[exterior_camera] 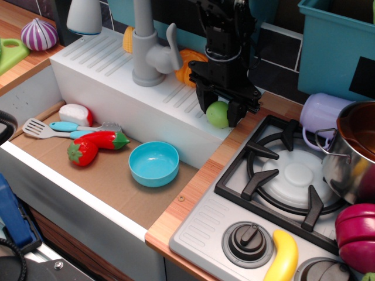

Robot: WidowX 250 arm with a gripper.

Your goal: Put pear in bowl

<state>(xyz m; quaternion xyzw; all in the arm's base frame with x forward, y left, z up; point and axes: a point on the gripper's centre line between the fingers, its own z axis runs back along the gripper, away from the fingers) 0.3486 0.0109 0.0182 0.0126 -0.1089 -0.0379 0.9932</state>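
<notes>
The pear (217, 115), a small light-green round toy, sits at the right end of the white drainboard (111, 76) next to the stove. My black gripper (218, 111) comes down from above, and its two fingers press on the pear's left and right sides. The pear still rests on the drainboard. The light blue bowl (154, 164) stands empty on the brown sink floor, below and to the left of the gripper.
A grey faucet (147, 52) stands left of the gripper. A strawberry (81, 152), a red pepper (109, 139) and a spatula (40, 127) lie left of the bowl. The stove burner (293, 175), a lilac cup (323, 114) and a steel pot (354, 153) are to the right.
</notes>
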